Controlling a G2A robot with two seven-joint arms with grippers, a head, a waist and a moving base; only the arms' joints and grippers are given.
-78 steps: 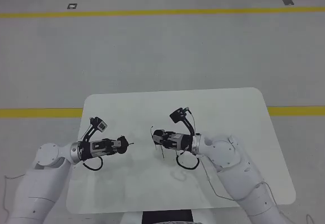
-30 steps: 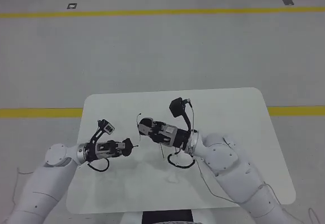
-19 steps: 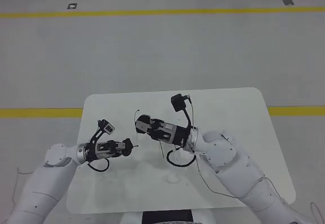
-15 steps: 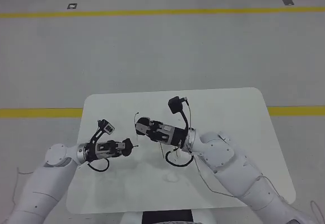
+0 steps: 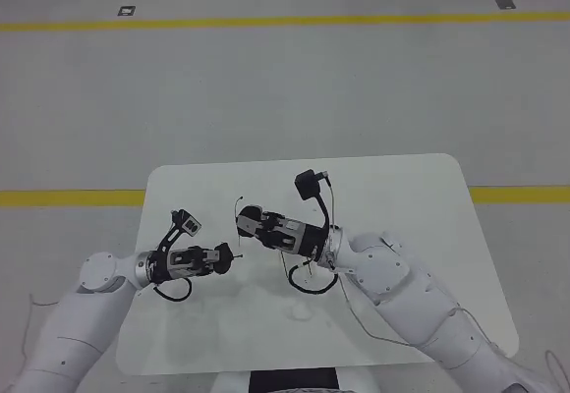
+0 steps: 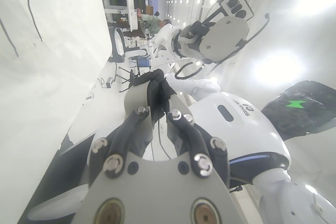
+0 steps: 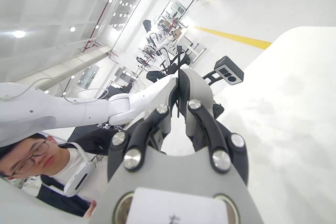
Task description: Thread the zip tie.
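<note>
The right end effector was clamped shut on a thin black zip tie, held above the white worktop. The left end effector hung pinched closed over the same worktop. It also held a thin black zip tie.

Thin black zip tie pinched between right hand fingers; one end protrudes past fingertips.
</note>
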